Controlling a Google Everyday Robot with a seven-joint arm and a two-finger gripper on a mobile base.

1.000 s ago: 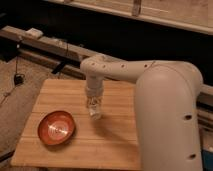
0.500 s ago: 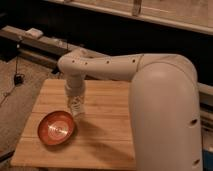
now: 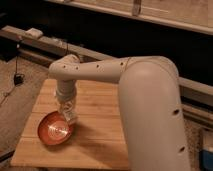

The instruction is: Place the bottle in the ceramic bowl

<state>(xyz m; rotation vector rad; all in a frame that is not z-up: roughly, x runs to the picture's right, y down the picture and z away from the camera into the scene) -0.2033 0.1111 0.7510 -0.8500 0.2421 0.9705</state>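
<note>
Bottle held over the bowl's edge

The gripper (image 3: 68, 110) points straight down from the white arm (image 3: 105, 70) at the left side of the wooden table (image 3: 97, 135), its jaws clamped on the small whitish bottle (image 3: 70, 118), which hangs upright below them. The bottle is at the upper right rim of the orange-red bowl (image 3: 47, 136) (whether it touches the rim cannot be told). The bowl rests near the table's front left corner, glossy inside with a paler centre. The arm's thick upper part fills the right of the view, covering much of the table.
</note>
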